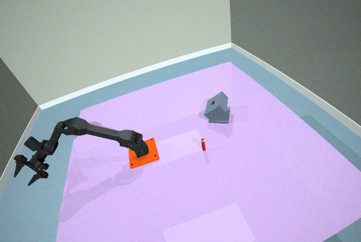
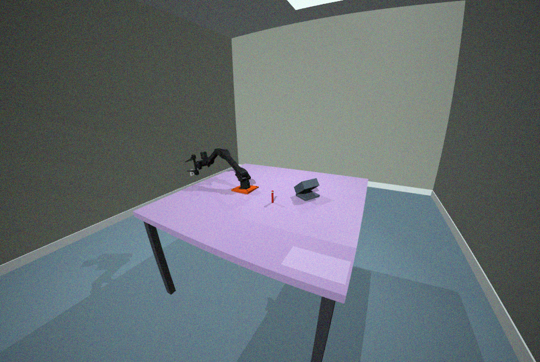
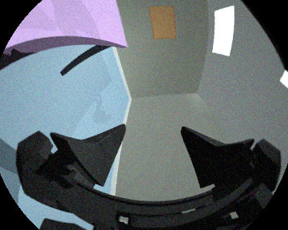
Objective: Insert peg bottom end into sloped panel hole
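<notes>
A slim red peg (image 1: 203, 145) (image 2: 272, 197) with a white band near its top stands upright on the pink table (image 1: 272, 159) (image 2: 219, 217). The grey sloped panel (image 1: 221, 99) (image 2: 306, 186) stands beyond the peg in the top view, and its face has one dark, diamond-looking hole (image 1: 213, 102). My gripper (image 1: 21, 181) (image 2: 186, 166) (image 3: 154, 128) is open and empty. It hangs far from the peg and panel, on the opposite side of the arm's base, out past the table edge. Neither the peg nor the panel shows in the wrist view.
The arm's orange base plate (image 1: 153, 148) (image 2: 238, 190) is fixed on the table between the gripper and the peg. Walls (image 1: 129, 42) (image 2: 343, 98) surround the table. The wrist view shows the table's edge at upper left.
</notes>
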`<state>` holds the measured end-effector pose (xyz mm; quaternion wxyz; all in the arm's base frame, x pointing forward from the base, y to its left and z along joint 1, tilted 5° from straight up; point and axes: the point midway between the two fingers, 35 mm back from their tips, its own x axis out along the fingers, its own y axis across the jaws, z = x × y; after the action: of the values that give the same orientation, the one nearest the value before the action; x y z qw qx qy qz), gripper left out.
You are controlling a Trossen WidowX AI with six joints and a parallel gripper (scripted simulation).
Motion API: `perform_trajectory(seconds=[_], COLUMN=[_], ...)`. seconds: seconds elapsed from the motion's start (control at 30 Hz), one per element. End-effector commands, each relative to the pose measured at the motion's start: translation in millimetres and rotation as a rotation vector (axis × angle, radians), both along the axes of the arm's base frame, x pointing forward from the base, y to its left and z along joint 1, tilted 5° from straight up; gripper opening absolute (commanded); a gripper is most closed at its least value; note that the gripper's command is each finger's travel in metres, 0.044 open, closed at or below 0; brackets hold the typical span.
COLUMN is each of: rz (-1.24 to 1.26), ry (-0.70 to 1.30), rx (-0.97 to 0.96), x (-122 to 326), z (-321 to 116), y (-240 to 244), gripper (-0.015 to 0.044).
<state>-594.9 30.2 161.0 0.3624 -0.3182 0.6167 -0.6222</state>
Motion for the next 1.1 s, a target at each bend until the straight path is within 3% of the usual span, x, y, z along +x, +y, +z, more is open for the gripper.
perform_trajectory(seconds=[0.0,1.07], rz=[-0.003,-0.479], ry=[-0.001,-0.436], rx=[0.0,-0.293], x=[0,52], z=[0,-20], y=[1,192], gripper=[0.0426,0.044])
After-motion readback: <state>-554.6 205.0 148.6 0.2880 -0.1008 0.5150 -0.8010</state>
